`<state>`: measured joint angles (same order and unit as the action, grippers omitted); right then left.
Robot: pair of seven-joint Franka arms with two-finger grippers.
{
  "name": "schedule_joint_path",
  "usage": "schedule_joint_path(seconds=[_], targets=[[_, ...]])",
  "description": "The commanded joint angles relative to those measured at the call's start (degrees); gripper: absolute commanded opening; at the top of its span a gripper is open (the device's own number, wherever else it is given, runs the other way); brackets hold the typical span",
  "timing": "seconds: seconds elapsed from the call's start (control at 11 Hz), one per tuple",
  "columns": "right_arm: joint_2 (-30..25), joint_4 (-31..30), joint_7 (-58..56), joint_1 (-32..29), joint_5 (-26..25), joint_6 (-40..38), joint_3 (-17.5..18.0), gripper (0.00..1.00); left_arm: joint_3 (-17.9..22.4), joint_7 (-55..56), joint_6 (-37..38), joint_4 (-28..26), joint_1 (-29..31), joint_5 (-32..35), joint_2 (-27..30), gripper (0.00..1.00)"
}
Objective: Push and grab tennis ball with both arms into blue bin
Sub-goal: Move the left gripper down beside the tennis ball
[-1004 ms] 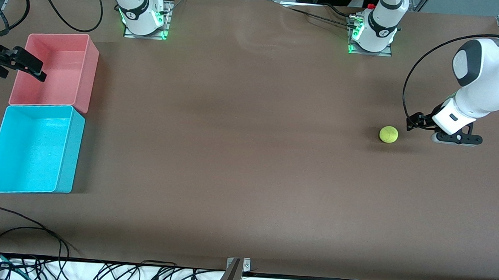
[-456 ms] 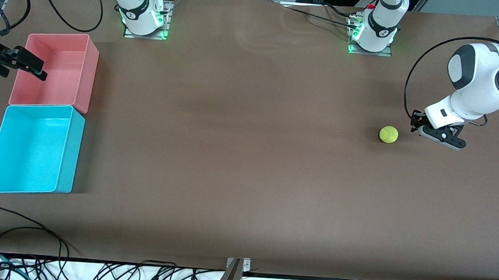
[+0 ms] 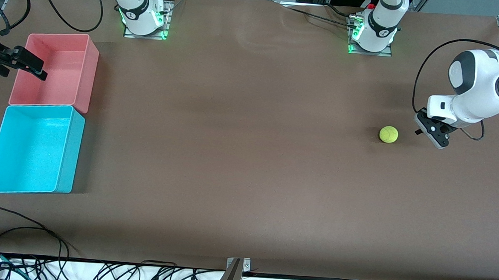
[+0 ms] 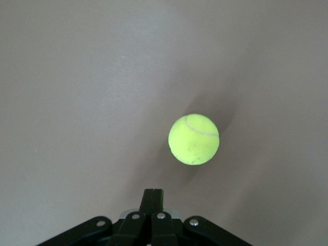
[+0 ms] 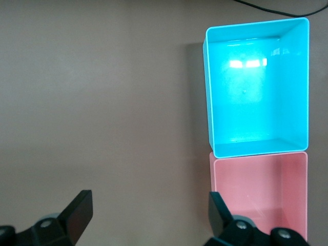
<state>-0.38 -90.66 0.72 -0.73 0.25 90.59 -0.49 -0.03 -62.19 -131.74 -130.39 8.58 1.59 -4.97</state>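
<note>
The tennis ball (image 3: 388, 134) lies on the brown table toward the left arm's end, small and yellow-green; in the left wrist view the tennis ball (image 4: 193, 139) shows its curved seam. My left gripper (image 3: 430, 133) hangs low just beside the ball, a short gap away, on the side toward the table's end. In its own view the left gripper (image 4: 154, 192) is shut with nothing between the fingers. The blue bin (image 3: 71, 156) stands at the right arm's end of the table. My right gripper (image 3: 24, 76) waits open over the pink bin's outer edge, its fingers (image 5: 82, 205) wide apart and empty.
A pink bin (image 3: 88, 76) touches the blue bin (image 5: 207, 92) on the side farther from the front camera. Both arm bases (image 3: 142, 19) stand at the table's back edge. Cables (image 3: 22, 230) trail along the near edge.
My left gripper has shut and its hand has turned and shifted a little toward the ball. The ball, both bins and the right arm have not moved.
</note>
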Motion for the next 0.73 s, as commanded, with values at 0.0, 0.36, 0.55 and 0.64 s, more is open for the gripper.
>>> schedule_joint_path(seconds=[0.0,0.36,0.55,0.64], targets=[[0.47,1.36,-1.08,-0.51,1.07,-1.29,0.05,1.0,-0.33,-16.69,-4.12,-1.26,2.66,0.43,-3.1,0.0],[0.47,1.36,-1.07,-0.51,1.07,-1.29,-0.04,1.0,-0.41,-30.95,-10.46,-3.91,4.52,0.43,-6.53,0.0],[0.47,1.19,-1.16,-0.59,1.07,-1.38,-0.04,1.0,-0.41,-34.56,-12.3,-3.91,4.52,0.43,-8.2,0.0],[0.55,1.27,-1.08,-0.59,1.07,-1.29,-0.04,1.0,-0.41,-37.19,-12.49,-3.91,4.35,0.78,-8.99,0.0]])
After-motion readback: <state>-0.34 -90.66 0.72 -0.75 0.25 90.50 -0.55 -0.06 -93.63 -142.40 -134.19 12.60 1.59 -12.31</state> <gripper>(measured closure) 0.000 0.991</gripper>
